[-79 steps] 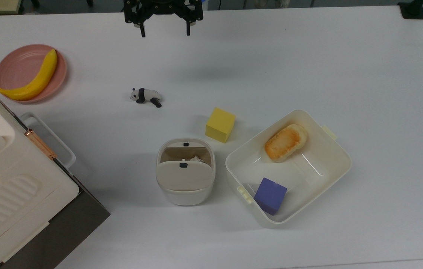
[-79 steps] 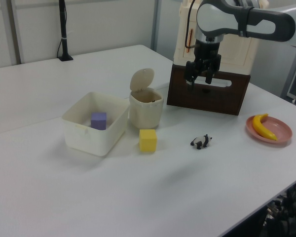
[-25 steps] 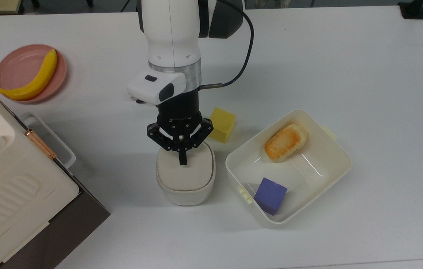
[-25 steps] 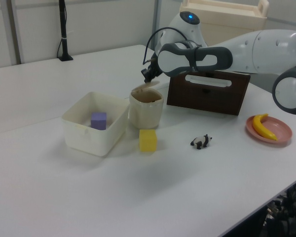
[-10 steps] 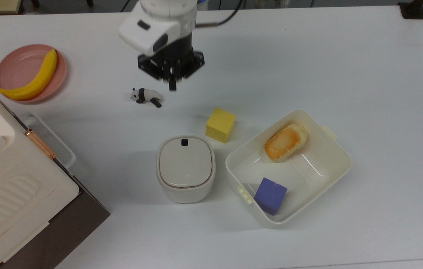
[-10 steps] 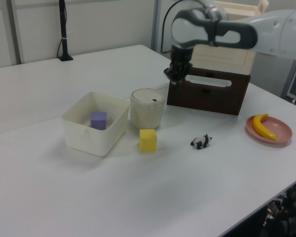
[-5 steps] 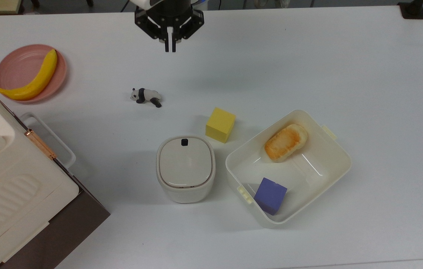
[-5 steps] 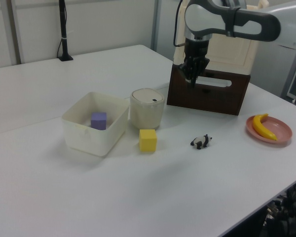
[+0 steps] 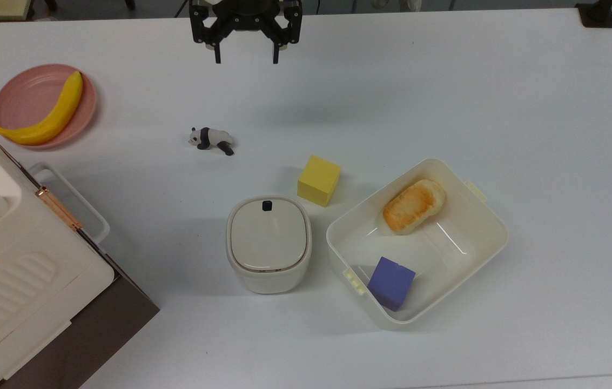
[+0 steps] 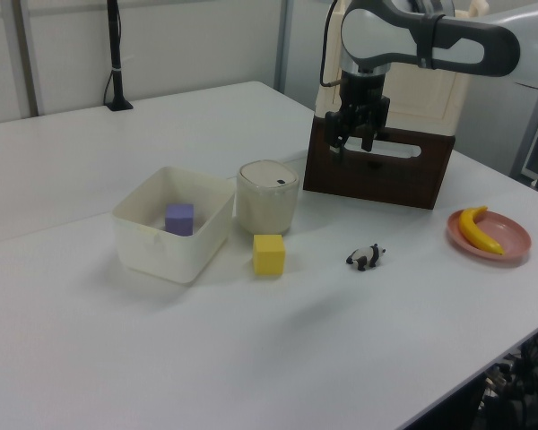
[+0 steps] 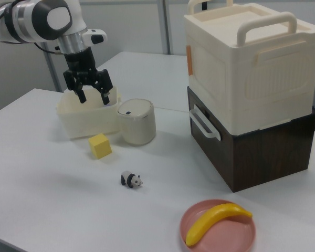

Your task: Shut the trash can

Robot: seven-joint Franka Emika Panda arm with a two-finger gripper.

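— Where is the bin, and how does it stand?

— I have the small cream-white rounded-square plastic trash can (image 9: pixel 268 244) near the middle of the white table (image 9: pixel 500 97), its lid flat down, the small dark button (image 9: pixel 267 205) on the lid's far edge in the top view. It sits just beside the shallow white plastic tub (image 9: pixel 492 232) on the top view's right, with a narrow gap between them. The yellow foam cube (image 9: pixel 318 180) is close to its upper right corner, apart from it.

— And the arm?

— The black two-finger gripper (image 9: pixel 246 56) hangs at the top view's upper edge, well apart from the bin, fingers spread wide with nothing between them. In the left view I see it (image 10: pixel 353 141) in front of the dark brown box (image 10: pixel 377 170) under the big cream ribbed appliance (image 11: pixel 247 58).

— Room to move?

— Broad bare table on the top view's right and along the near edge. The toy panda (image 9: pixel 212 139) lies between gripper and bin. The pink round plate (image 9: pixel 14 102) with the yellow banana (image 9: pixel 49 116) is near the top view's left edge.

— Anything hard to read?

— In the right view the gripper (image 11: pixel 92 94) stands in front of the tub, covering part of its wall. The appliance is cut off at the top view's lower left corner. In the tub I see a toasted bread piece (image 9: pixel 412 205) and a purple cube (image 9: pixel 390 282).
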